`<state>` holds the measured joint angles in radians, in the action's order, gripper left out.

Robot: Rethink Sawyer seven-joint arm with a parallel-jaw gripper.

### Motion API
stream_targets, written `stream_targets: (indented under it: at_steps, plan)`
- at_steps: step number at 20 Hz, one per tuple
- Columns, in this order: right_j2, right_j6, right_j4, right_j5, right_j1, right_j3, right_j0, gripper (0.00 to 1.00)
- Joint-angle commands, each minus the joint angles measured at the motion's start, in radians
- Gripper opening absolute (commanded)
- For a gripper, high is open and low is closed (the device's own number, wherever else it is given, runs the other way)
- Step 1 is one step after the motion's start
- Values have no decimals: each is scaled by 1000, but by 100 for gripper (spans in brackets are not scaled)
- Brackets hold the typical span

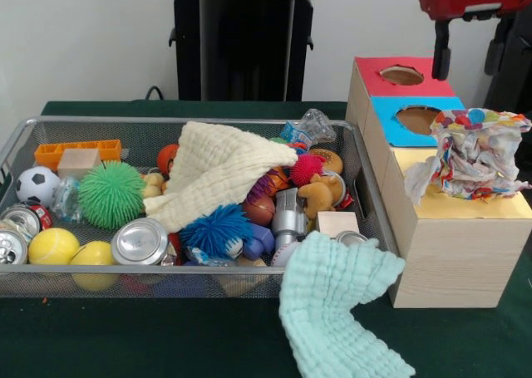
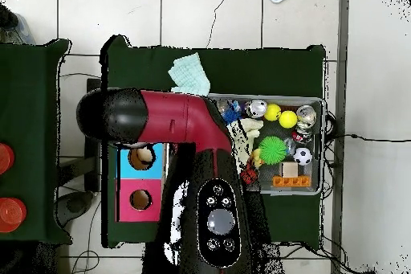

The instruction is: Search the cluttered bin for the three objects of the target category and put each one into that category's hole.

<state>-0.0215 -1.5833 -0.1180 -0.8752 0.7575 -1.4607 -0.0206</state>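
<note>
Front view, crumpled multicoloured wrapper (image 1: 470, 155) atop wooden box's (image 1: 453, 249) yellow section, wire-mesh bin (image 1: 204, 279) at nine o'clock, gripper (image 1: 442, 52) at twelve, grip state unclear.

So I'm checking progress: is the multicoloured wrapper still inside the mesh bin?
No, the crumpled wrapper lies on top of the wooden box's yellow section, beside the mesh bin, not in it.

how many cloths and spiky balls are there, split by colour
cream cloth: 1
mint cloth: 1
green spiky ball: 1
blue spiky ball: 1
pink spiky ball: 1
total: 5
</note>
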Motion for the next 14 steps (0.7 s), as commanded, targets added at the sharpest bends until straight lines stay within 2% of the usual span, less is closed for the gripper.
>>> stream_targets:
  at_steps: [1,2,3,6,14]
  plan:
    - [-63,-139,-27,-78,-5,-43,3,100]
    - [-61,-146,-31,-39,-1,-51,4,100]
    - [-67,-144,-39,-1,3,-61,1,0]
    - [-59,-159,-34,60,1,-61,6,0]
    - [-58,-174,-52,91,-2,-81,12,0]
